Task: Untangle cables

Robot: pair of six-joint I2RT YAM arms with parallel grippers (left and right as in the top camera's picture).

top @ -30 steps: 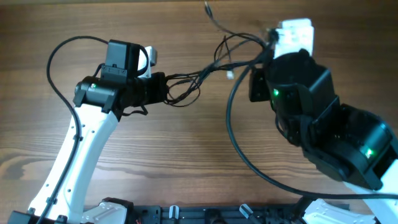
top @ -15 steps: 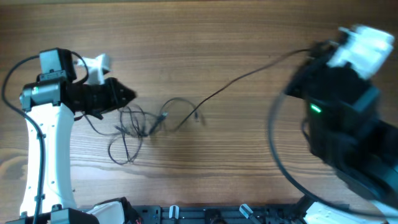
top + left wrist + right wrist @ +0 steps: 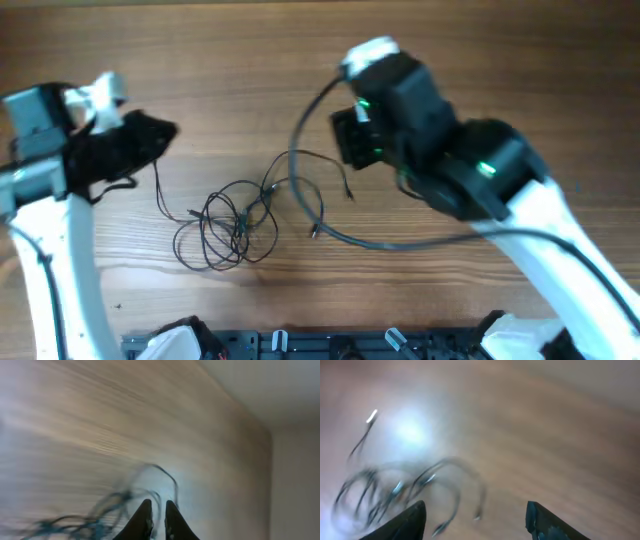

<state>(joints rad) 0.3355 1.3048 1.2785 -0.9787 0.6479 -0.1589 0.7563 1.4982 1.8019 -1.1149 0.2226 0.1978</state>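
The thin black cables (image 3: 235,222) lie in a loose tangle of loops on the wooden table, left of centre, with plug ends (image 3: 315,233) trailing to the right. My left gripper (image 3: 165,132) is above and left of the tangle. One strand (image 3: 158,185) runs from the heap to beneath it. In the blurred left wrist view its fingers (image 3: 157,516) stand almost together with the cables (image 3: 107,505) streaming away to the lower left. My right gripper (image 3: 476,512) is open wide and holds nothing; the cables (image 3: 395,490) lie ahead to its left.
The right arm (image 3: 440,150) reaches in over the table's middle, and its thick black supply cable (image 3: 380,243) loops across the wood just right of the tangle. The left arm (image 3: 50,250) runs down the left edge. A black rail (image 3: 330,345) lines the front edge.
The right arm swung back from the far right to the middle and opened its jaws, dropping its strand. The left arm drew further left. The stretched cable now lies slack.
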